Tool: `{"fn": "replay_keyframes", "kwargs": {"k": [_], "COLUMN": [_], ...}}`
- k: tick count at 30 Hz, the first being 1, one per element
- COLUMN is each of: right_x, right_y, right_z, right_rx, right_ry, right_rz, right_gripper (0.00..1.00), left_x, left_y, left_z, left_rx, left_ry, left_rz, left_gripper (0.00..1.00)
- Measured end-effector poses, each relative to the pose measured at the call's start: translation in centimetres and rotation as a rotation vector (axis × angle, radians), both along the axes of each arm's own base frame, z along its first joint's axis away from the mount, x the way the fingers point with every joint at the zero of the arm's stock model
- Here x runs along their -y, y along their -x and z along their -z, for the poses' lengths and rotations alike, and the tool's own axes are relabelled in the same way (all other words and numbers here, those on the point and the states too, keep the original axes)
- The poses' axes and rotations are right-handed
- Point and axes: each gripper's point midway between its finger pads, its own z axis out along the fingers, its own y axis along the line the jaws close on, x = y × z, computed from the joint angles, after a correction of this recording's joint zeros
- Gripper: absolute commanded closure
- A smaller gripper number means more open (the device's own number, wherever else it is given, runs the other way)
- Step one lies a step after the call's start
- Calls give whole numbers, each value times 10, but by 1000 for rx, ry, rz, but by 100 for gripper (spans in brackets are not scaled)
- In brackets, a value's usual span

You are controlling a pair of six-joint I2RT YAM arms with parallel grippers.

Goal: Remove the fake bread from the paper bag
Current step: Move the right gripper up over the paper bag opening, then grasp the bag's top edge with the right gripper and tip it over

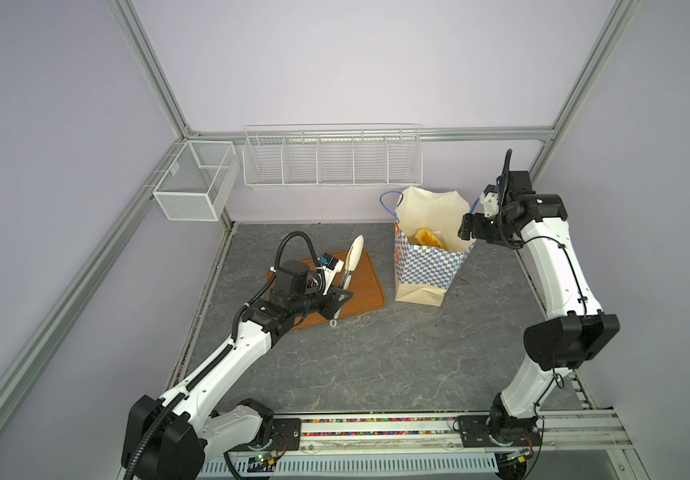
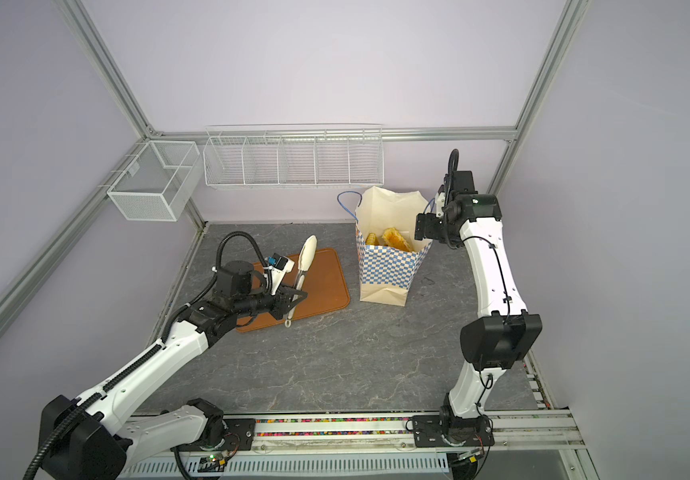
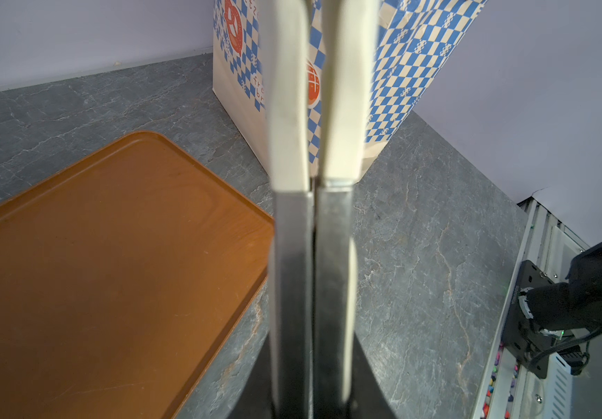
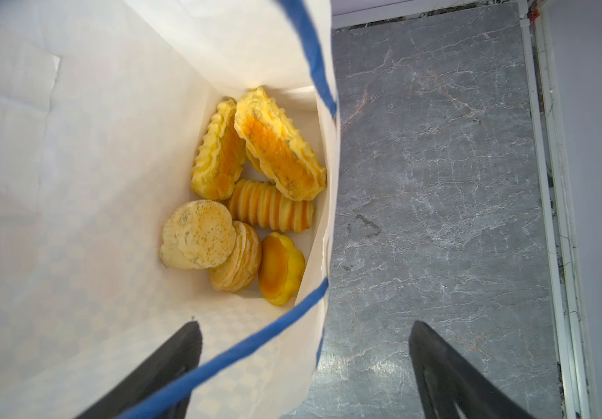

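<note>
The paper bag [image 1: 426,266] [image 2: 389,266] stands upright and open-topped at the back right of the table, its checkered side also in the left wrist view [image 3: 419,54]. Several golden-yellow pieces of fake bread [image 4: 277,145] lie at its bottom, and a few show through the mouth [image 1: 430,237] [image 2: 395,237]. My right gripper [image 4: 304,326] [image 1: 465,226] is open at the bag's right rim, one finger inside [image 4: 169,359] and one outside, with the bag wall and blue cord between them. My left gripper [image 1: 337,297] [image 3: 310,381] is shut on white-tipped metal tongs [image 1: 353,257] [image 3: 310,145] above the tray.
A brown flat tray [image 1: 366,286] [image 2: 328,282] [image 3: 92,254] lies left of the bag, under the left arm. A white wire rack [image 1: 330,160] hangs on the back wall and a mesh basket [image 1: 193,183] on the left wall. A metal rail [image 1: 376,432] runs along the front edge.
</note>
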Motion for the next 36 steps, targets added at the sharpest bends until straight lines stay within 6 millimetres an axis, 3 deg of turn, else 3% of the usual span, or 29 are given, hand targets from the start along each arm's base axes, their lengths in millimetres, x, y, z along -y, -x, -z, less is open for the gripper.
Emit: {"fn": "replay_keyframes", "kwargs": {"k": [3,8,13,20,28,33,36], "right_x": [5,7,8,16,37,47,42], "right_y": [-13,-31,-31,-28,-28,-28,-26], "right_z": [5,25,39,31,-5,-10,-14], "right_rx": [-5,-54,-103,-99,-19,-10,4], "right_ry": [29,59,73,130,283,383,444], "right_rz": [4,-5,-9,-19,-37,-63,-94], "right_gripper": [32,42,63,93,93,93,93], "left_x": [0,-2,-2,-4,-8,-14,-19], "left_y": [0,-2,-3,-4,-4,-2,-2], "left_z": [0,1,3,7,11,12,16], "left_rx": [-1,3,-2,-12,-23,-25,-43], "left_ry": [0,-7,-12,-27,-49,-68,-92], "left_rz": [-1,-15,-17,-29,-50,-74,-95], "left_gripper": [100,100,100,100,100,100,100]}}
